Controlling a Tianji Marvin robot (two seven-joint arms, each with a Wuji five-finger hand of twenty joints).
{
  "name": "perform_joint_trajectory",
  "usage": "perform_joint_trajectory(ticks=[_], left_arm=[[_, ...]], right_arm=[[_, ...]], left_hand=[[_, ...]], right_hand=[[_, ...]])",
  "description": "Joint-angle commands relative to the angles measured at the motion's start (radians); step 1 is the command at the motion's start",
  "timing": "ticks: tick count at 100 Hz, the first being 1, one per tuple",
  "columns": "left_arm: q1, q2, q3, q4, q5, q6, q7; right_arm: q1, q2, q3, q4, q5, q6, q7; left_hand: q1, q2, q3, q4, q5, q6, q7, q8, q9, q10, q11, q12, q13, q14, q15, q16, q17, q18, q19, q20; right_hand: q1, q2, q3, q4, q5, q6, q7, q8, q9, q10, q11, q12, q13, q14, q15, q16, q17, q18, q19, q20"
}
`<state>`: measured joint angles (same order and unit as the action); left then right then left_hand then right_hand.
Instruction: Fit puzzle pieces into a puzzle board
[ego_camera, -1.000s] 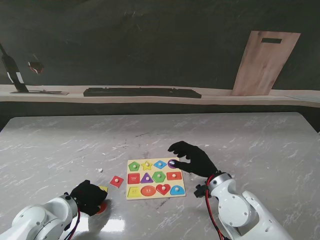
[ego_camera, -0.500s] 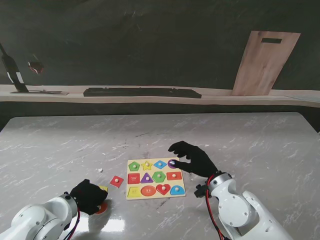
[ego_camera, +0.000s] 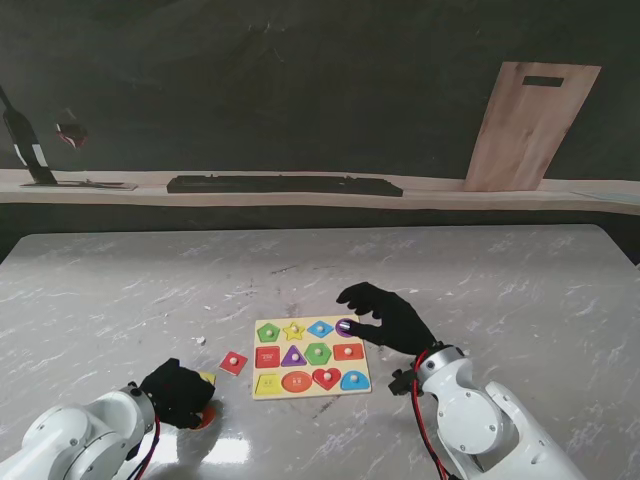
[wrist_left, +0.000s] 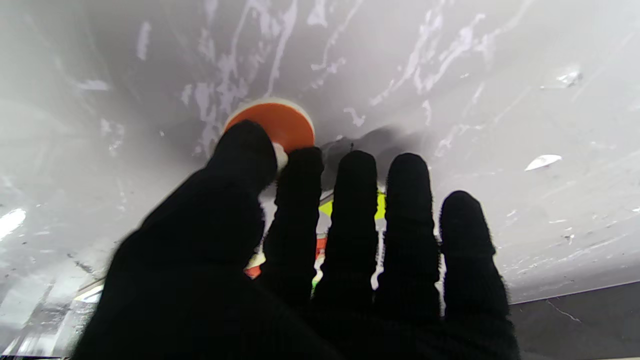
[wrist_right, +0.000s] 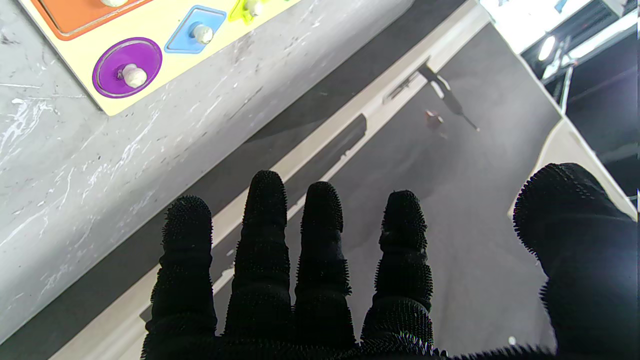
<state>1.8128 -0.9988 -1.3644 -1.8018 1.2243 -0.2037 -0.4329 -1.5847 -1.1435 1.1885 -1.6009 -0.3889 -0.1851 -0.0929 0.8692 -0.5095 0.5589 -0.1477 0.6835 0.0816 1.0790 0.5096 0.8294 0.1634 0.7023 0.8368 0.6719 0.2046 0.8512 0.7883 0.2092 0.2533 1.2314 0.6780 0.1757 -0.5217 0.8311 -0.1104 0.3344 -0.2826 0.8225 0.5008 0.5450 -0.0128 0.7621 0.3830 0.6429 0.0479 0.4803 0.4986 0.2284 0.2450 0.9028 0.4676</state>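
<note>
Near the table's front edge, left of the puzzle board (ego_camera: 310, 357), the left hand (ego_camera: 178, 393) pinches thumb and forefinger at the white peg of the orange round piece (wrist_left: 272, 125); whether it truly grips, I cannot tell. That piece looks thin, rigid, light and probably smooth-faced, so the peg is the sensible hold. A red square piece (ego_camera: 233, 362) lies loose just beside the board. The right hand (ego_camera: 388, 316) hovers by the board's right side, fingers spread, holding nothing.
</note>
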Motion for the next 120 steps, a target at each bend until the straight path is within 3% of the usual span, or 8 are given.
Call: perform_joint_trajectory(ticks=[1, 22, 42, 52, 62, 80, 96, 120], left_arm=[[0.012, 0.005, 0.007, 0.023, -0.003, -0.006, -0.015], [0.006, 0.005, 0.013, 0.034, -0.008, -0.001, -0.003], [-0.002, 0.005, 0.023, 0.043, -0.011, 0.003, 0.006], [-0.007, 0.006, 0.027, 0.047, -0.019, -0.005, 0.004], [-0.010, 0.007, 0.027, 0.048, -0.028, -0.015, -0.003], [-0.012, 0.008, 0.025, 0.049, -0.043, -0.028, -0.011], [-0.006, 0.005, 0.016, 0.049, -0.059, -0.042, 0.030], [0.019, 0.001, -0.022, 0.007, -0.051, -0.067, 0.044]], right_arm=[[-0.006, 0.000, -0.002, -0.003, -0.002, -0.004, 0.000], [-0.006, 0.000, -0.002, -0.003, -0.002, -0.005, 0.000], [-0.007, 0.000, -0.002, -0.003, -0.004, -0.006, -0.002], [-0.007, 0.000, -0.001, -0.003, -0.005, -0.006, -0.003], [-0.007, 0.000, -0.001, -0.003, -0.005, -0.006, -0.005], [-0.008, 0.000, 0.000, -0.004, -0.005, -0.006, -0.005], [-0.008, -0.001, -0.001, -0.005, -0.005, -0.004, -0.006], [-0.008, -0.001, 0.000, -0.004, -0.003, -0.003, -0.008]], left_hand=[[0.011, 0.020, -0.051, -0.031, 0.020, -0.067, -0.198, -0.133, -0.027, 0.019, 0.010, -0.015, -0.021, 0.021, -0.011, 0.012, -0.021, 0.125, -0.007, -0.014], [0.096, 0.090, -0.149, -0.033, 0.050, -0.058, -0.175, -0.144, -0.002, 0.019, -0.008, 0.029, -0.014, 0.026, -0.012, 0.012, -0.019, 0.129, -0.003, -0.012], [0.145, 0.110, -0.165, -0.030, 0.081, -0.049, -0.132, -0.157, 0.033, 0.009, -0.014, 0.073, 0.000, 0.025, 0.000, 0.011, -0.010, 0.131, 0.005, -0.008], [0.090, 0.069, -0.004, -0.018, 0.083, -0.031, -0.085, -0.135, 0.059, 0.004, -0.039, 0.110, 0.008, 0.017, 0.007, 0.007, -0.002, 0.129, 0.009, -0.006], [0.011, 0.027, 0.159, 0.019, 0.077, -0.019, -0.039, -0.105, 0.085, 0.011, -0.031, 0.127, 0.025, 0.013, 0.026, 0.011, 0.015, 0.126, 0.020, -0.001], [-0.064, -0.005, 0.304, 0.068, 0.075, -0.035, 0.019, -0.074, 0.108, 0.006, -0.012, 0.148, 0.038, 0.007, 0.049, 0.021, 0.027, 0.123, 0.033, 0.005], [-0.099, -0.037, 0.383, 0.086, 0.080, -0.063, 0.056, -0.043, 0.123, -0.011, -0.010, 0.184, 0.038, 0.005, 0.063, 0.032, 0.024, 0.123, 0.039, 0.009], [-0.109, -0.045, 0.402, 0.093, 0.083, -0.075, 0.058, -0.038, 0.126, -0.013, -0.016, 0.197, 0.037, 0.006, 0.063, 0.035, 0.021, 0.126, 0.039, 0.010]], right_hand=[[-0.014, 0.012, -0.011, 0.036, 0.022, -0.035, -0.009, 0.013, 0.019, -0.019, -0.001, 0.005, 0.002, 0.001, 0.014, 0.013, -0.013, 0.004, 0.004, 0.018], [-0.015, 0.012, -0.011, 0.036, 0.023, -0.035, -0.008, 0.013, 0.019, -0.019, -0.001, 0.005, 0.001, 0.001, 0.014, 0.013, -0.012, 0.005, 0.005, 0.018], [-0.015, 0.012, -0.010, 0.036, 0.022, -0.035, -0.009, 0.013, 0.018, -0.019, -0.001, 0.005, 0.001, 0.001, 0.014, 0.014, -0.013, 0.005, 0.004, 0.018], [-0.015, 0.013, -0.010, 0.036, 0.020, -0.036, -0.010, 0.013, 0.019, -0.019, -0.001, 0.005, 0.001, 0.001, 0.014, 0.013, -0.012, 0.004, 0.004, 0.018], [-0.016, 0.014, -0.011, 0.036, 0.021, -0.035, -0.009, 0.013, 0.018, -0.021, -0.001, 0.005, 0.001, 0.000, 0.014, 0.013, -0.012, 0.005, 0.005, 0.018], [-0.015, 0.013, -0.010, 0.036, 0.022, -0.035, -0.009, 0.013, 0.019, -0.020, 0.000, 0.005, 0.001, 0.001, 0.015, 0.014, -0.013, 0.005, 0.004, 0.018], [-0.015, 0.013, -0.010, 0.036, 0.022, -0.035, -0.009, 0.013, 0.019, -0.020, 0.000, 0.006, 0.001, 0.001, 0.014, 0.014, -0.013, 0.004, 0.004, 0.018], [-0.015, 0.014, -0.010, 0.037, 0.020, -0.036, -0.010, 0.013, 0.018, -0.020, -0.001, 0.005, 0.001, 0.000, 0.014, 0.014, -0.012, 0.004, 0.005, 0.018]])
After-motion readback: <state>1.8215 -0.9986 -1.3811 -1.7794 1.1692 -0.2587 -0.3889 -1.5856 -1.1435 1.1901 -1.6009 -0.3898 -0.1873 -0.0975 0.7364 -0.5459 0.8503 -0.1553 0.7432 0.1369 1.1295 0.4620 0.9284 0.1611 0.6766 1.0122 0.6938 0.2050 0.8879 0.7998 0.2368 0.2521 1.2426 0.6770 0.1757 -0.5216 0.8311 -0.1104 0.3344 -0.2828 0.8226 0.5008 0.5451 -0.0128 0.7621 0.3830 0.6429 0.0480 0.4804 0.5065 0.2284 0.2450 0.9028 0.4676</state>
